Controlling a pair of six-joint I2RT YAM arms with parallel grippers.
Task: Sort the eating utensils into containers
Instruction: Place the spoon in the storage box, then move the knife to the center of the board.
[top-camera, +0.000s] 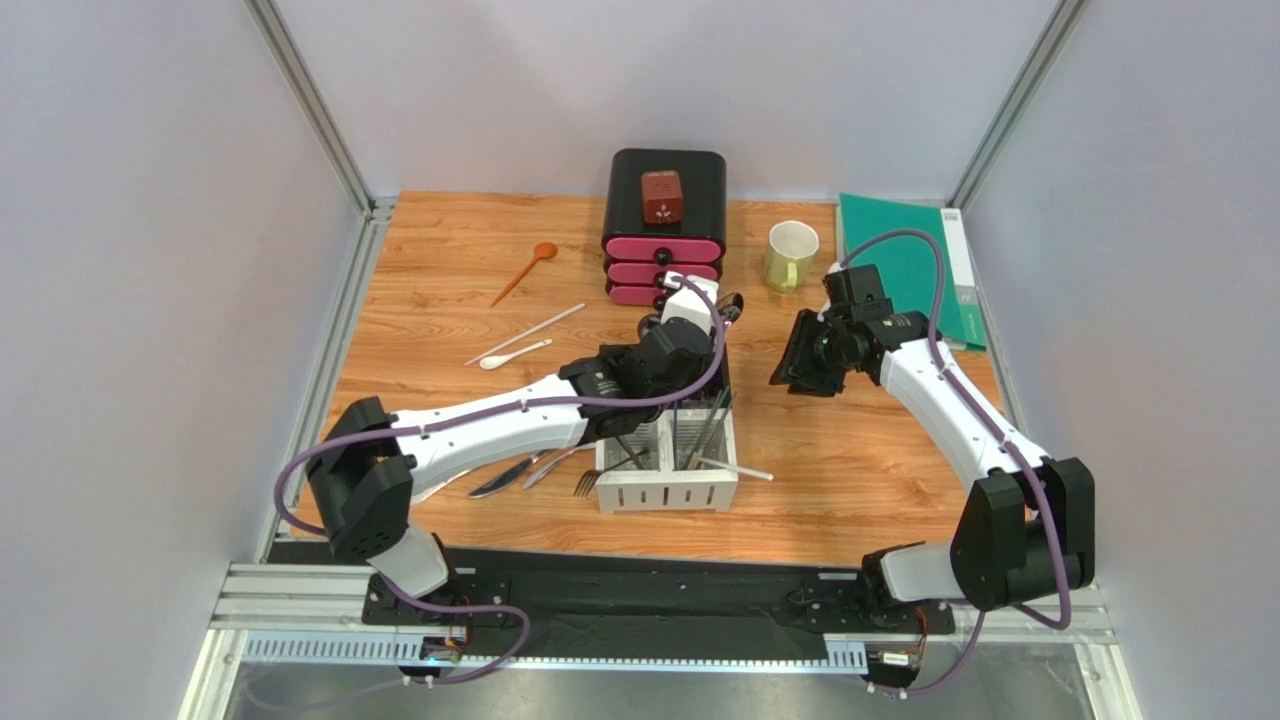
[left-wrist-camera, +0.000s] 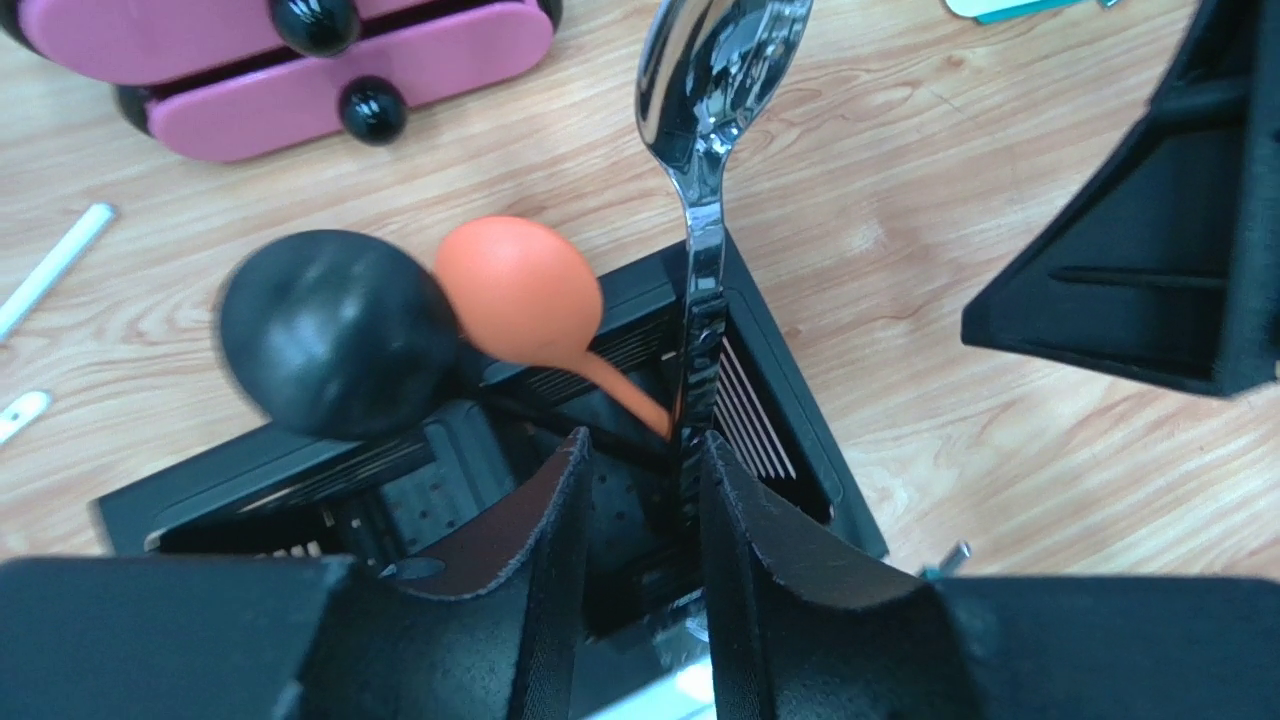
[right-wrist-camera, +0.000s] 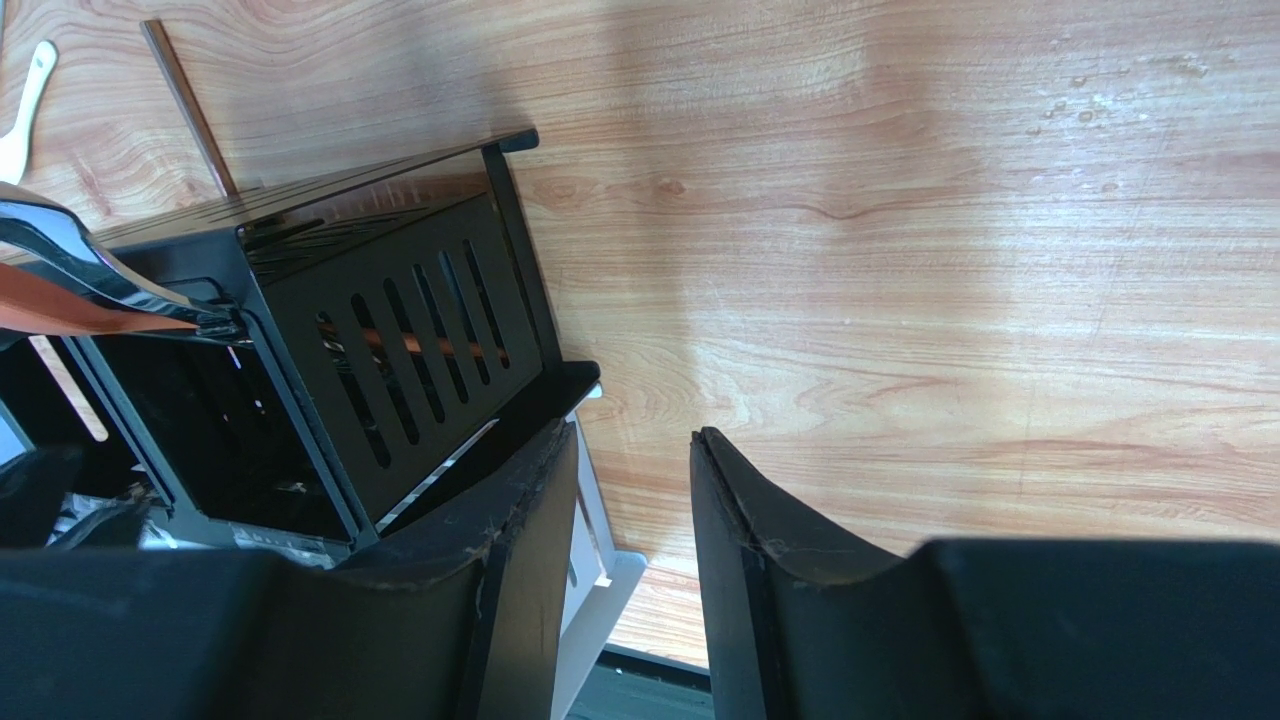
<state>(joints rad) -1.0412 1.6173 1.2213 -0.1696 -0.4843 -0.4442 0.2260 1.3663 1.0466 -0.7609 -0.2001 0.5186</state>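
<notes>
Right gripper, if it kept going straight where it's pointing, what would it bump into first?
Probably the bare wooden table; only wood shows ahead between the fingers of the right gripper. The caddy's black compartment sits close beside that line, so a finger might clip it.

I see the small square white-and-black four-compartment caddy (top-camera: 661, 492) standing upright. Bowls up in its black half: a silver metal spoon (left-wrist-camera: 706, 90), an orange plastic spoon (left-wrist-camera: 519, 285), a black plastic spoon (left-wrist-camera: 338, 330). A silver metal knife (top-camera: 504, 477) lies flat at its 9 o'clock.

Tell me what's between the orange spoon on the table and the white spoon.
A long white stick lies between the orange spoon and the white spoon, seen in the top view.
</notes>
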